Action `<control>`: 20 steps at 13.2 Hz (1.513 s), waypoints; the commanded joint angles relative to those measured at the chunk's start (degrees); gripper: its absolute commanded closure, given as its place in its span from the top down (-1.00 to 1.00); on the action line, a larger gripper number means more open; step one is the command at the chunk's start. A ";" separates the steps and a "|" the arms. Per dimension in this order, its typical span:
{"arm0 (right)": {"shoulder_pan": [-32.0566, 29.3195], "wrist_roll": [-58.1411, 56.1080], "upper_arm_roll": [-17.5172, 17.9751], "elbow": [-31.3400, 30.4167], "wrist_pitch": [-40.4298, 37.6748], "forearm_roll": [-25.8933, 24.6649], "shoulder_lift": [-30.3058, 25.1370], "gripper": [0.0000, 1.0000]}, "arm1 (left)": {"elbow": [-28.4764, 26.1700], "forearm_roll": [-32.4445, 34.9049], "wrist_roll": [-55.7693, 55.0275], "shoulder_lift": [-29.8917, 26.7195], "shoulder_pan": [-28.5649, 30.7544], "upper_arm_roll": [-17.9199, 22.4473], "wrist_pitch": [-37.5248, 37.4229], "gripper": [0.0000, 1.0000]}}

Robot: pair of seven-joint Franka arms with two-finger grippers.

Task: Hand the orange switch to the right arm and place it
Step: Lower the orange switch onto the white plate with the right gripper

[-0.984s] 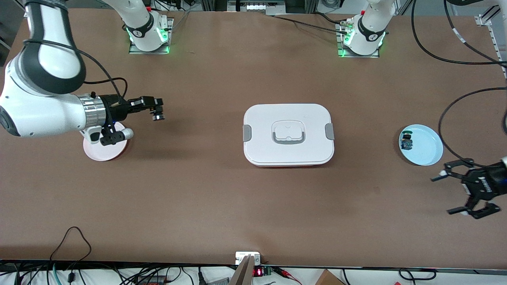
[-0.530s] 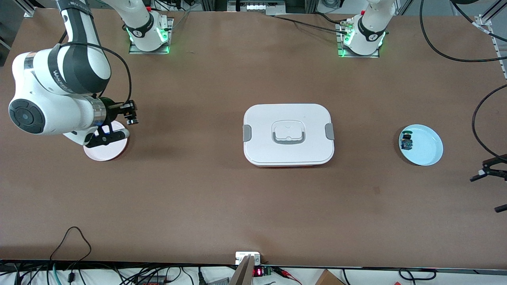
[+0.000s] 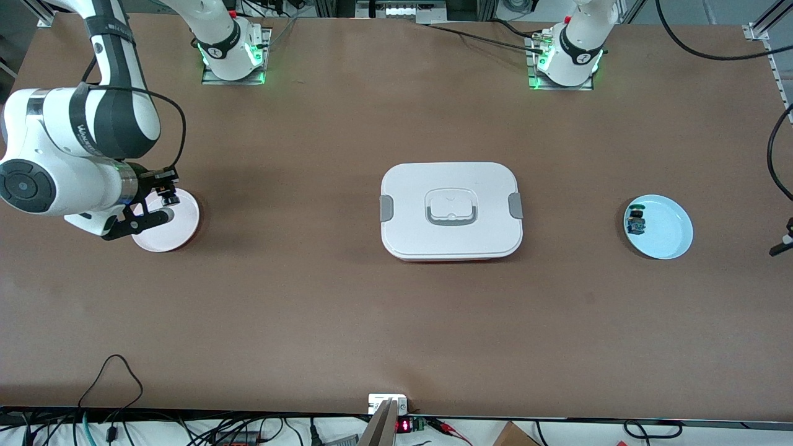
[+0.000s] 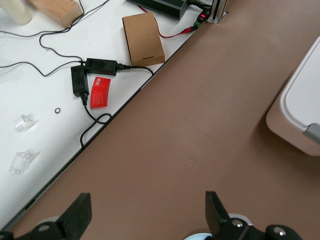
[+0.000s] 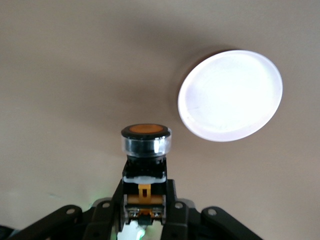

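Note:
The orange switch (image 5: 146,150) has a round orange cap on a black and orange-yellow body. My right gripper (image 5: 145,215) is shut on its body. In the front view this gripper (image 3: 166,196) holds the switch in the air at the rim of a white plate with a reddish edge (image 3: 176,230), at the right arm's end of the table. That plate (image 5: 230,95) is bare in the right wrist view. My left gripper (image 4: 145,217) is open and empty, with only one fingertip (image 3: 782,244) showing in the front view.
A white lidded box (image 3: 451,210) sits mid-table and also shows in the left wrist view (image 4: 300,110). A light blue plate (image 3: 666,232) holds a green-capped switch (image 3: 635,222). The table's edge, cables and a cardboard box (image 4: 143,37) lie past the left gripper.
My right gripper has swung with the orange switch toward the right arm's end, to the white plate's rim. My left gripper has drawn back almost out of the front view.

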 commanded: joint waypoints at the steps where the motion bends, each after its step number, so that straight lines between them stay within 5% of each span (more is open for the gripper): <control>1: -2.66 -4.79 0.39 -12.23 11.05 -2.35 -5.52 -0.88 | -2.67 7.03 -13.63 -7.08 -5.29 0.67 -4.25 1.00; 5: -6.78 -10.05 0.39 -26.31 27.84 -5.95 -9.93 -0.86 | -18.29 12.77 -37.38 -21.06 -11.28 1.28 -5.31 1.00; 9: -12.94 -37.44 0.39 -26.34 38.32 -8.68 -4.75 -0.86 | -30.52 12.77 -56.62 -30.56 -12.07 2.24 -6.45 1.00; 11: -13.30 -42.31 0.39 -26.34 39.48 -8.77 -3.60 -0.86 | -35.00 12.77 -65.25 -32.77 -16.01 6.36 -7.34 1.00; 13: -13.04 -47.05 0.39 -26.42 41.05 -9.21 -2.73 -0.86 | -36.60 12.77 -65.99 -32.69 -17.78 9.71 -7.08 1.00; 16: -13.47 -62.16 0.48 -26.69 49.21 -8.95 0.70 -0.88 | -35.73 12.77 -67.21 -31.63 -17.35 9.28 -7.78 1.00; 20: -13.56 -64.48 0.56 -26.78 52.14 -8.59 3.51 -0.87 | -35.64 12.77 -70.12 -31.64 -17.17 9.28 -8.39 1.00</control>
